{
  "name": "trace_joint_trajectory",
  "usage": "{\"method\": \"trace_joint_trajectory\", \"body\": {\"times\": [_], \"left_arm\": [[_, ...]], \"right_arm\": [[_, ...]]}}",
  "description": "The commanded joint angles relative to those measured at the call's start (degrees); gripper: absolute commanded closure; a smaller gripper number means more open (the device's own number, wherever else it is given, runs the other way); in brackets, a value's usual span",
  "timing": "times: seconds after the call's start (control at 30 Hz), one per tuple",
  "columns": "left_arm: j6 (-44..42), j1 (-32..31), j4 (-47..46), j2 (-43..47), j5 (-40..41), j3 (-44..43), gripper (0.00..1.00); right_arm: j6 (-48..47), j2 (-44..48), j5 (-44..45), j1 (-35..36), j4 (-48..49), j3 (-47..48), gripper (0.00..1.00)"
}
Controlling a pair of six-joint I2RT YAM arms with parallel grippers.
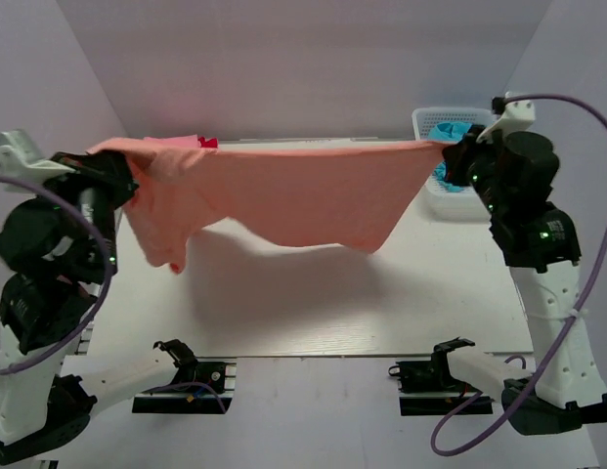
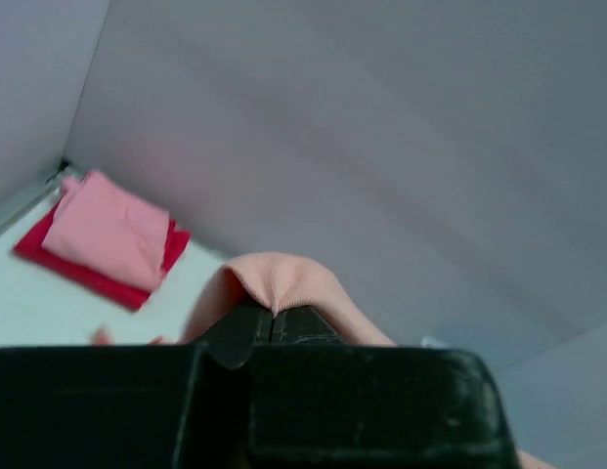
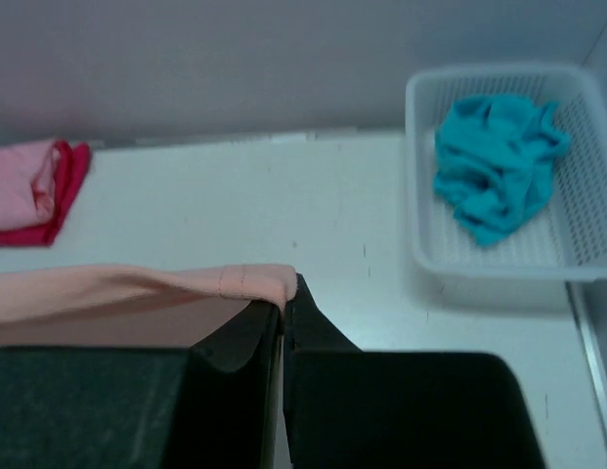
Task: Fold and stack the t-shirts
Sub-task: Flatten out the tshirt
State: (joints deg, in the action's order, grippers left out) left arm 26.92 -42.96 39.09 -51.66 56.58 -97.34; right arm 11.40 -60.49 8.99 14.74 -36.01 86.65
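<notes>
The salmon-orange t-shirt [image 1: 283, 191] hangs stretched in the air between my two grippers, its lower part sagging toward the table. My left gripper [image 1: 125, 166] is shut on its left end, seen in the left wrist view [image 2: 274, 311] with cloth [image 2: 279, 278] pinched between the jaws. My right gripper [image 1: 450, 151] is shut on its right hem [image 3: 239, 281], jaws closed in the right wrist view [image 3: 286, 293]. A folded light pink t-shirt [image 2: 108, 230] lies on a folded red one [image 2: 64, 264] at the back left. A crumpled turquoise t-shirt [image 3: 498, 161] lies in the basket.
The white lattice basket [image 3: 420, 244] stands at the back right of the table, just behind my right gripper; it also shows in the top view [image 1: 425, 122]. The white walls close in the back and sides. Both arm bases sit at the near edge.
</notes>
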Motion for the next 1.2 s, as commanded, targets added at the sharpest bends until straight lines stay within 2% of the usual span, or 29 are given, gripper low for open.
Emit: {"method": "trace_joint_trajectory", "body": {"times": [0.0,0.07,0.2,0.33,0.7,1.1,1.17], "left_arm": [[-11.8,-0.2,-13.2,0.4,0.0,-3.6,1.00],[-13.9,-0.2,-13.9,0.4,-2.6,-6.4,1.00],[-15.2,0.4,-11.0,-1.2,-14.3,-13.7,1.00],[-13.3,0.4,-6.8,-1.2,-23.1,-19.9,1.00],[-7.0,0.9,-5.4,6.7,-38.5,-17.9,1.00],[-3.1,0.9,-3.6,8.3,-40.8,-14.8,1.00],[-3.1,0.9,-2.9,7.7,-37.5,-13.4,1.00]], "right_arm": [[-5.1,0.3,4.9,-0.2,2.3,9.0,1.00],[-7.6,0.4,4.5,-0.2,2.3,10.8,1.00],[-11.0,2.6,4.3,-0.2,2.0,17.7,1.00],[-13.2,5.7,4.5,-0.2,2.2,22.0,1.00],[-12.6,17.2,1.6,0.2,0.7,21.5,1.00],[-6.2,24.8,3.8,0.1,-2.0,13.6,1.00],[-5.3,25.9,4.4,0.2,-1.9,10.5,1.00]]}}
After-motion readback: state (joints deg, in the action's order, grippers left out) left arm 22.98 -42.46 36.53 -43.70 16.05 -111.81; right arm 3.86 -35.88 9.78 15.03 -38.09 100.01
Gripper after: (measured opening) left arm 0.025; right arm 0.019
